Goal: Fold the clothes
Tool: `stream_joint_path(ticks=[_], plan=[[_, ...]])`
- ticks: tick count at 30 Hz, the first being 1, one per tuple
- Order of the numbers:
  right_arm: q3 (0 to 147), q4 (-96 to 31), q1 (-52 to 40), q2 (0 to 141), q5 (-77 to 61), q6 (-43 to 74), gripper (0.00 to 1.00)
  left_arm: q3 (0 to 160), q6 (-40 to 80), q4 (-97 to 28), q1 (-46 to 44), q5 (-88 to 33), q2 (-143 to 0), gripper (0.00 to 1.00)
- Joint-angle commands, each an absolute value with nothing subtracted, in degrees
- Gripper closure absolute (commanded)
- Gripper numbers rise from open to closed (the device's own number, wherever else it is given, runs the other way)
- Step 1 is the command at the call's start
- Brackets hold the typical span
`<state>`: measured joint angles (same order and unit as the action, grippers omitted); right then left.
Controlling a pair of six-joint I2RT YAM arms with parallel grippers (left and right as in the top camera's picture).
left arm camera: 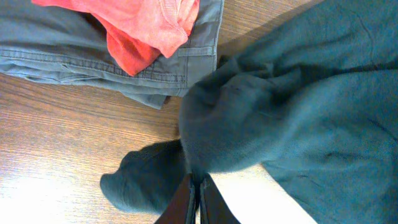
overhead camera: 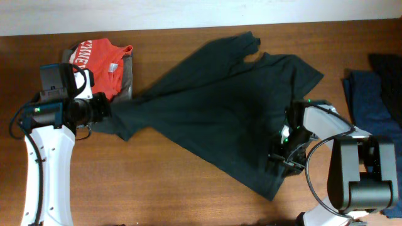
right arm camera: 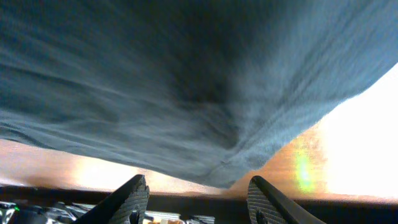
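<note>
- T-shirt (overhead camera: 220,107), dark, lies spread across the worktop (overhead camera: 188,194), next to a red tee (overhead camera: 103,59).
- My left fingers (left arm camera: 198,193) pinch its bunched corner.
- My right fingers (right arm camera: 198,186) are spread apart at its other edge.

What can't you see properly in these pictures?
- Overhead: the white word on the red shirt is crumpled and too small to read.
- Overhead: the blue clothes are cut off by the right edge.
- Right wrist: the dark shirt is blurry because it is so close to the camera.
- Left wrist: the left gripper is shut on the dark shirt, and bunched cloth hides its fingertips.
</note>
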<state>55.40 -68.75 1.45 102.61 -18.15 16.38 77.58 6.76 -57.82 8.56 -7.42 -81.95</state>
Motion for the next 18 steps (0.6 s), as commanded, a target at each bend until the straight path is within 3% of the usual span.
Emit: stream_joint_path(ticks=[1, 9, 10, 11, 13, 18], plan=[[51.66, -67.61, 1.45, 102.59, -19.38, 17.04, 0.43, 78.28, 7.25, -57.58, 8.80, -7.03, -81.45, 0.94], [46.35, -56.29, 1.45, 102.59, -19.81, 20.51, 0.44, 78.28, 7.25, -57.45, 8.80, -7.05, -81.45, 0.93], [46.17, -54.54, 1.45, 102.59, -18.48, 21.71, 0.53, 78.28, 7.25, -57.45, 8.80, -7.05, -81.45, 0.93], [46.19, -53.78, 1.45, 102.59, -17.98, 21.98, 0.72, 78.28, 7.25, -57.43, 8.80, -7.05, -81.45, 0.93], [46.74, -53.43, 1.58, 102.48, -16.91, 21.93, 0.96, 78.28, 7.25, -57.45, 8.80, -7.05, -81.45, 0.92], [55.75, -61.12, 2.31, 100.29, -7.60, 21.34, 0.96, 78.28, 7.25, -57.43, 8.80, -7.05, -81.45, 0.91]])
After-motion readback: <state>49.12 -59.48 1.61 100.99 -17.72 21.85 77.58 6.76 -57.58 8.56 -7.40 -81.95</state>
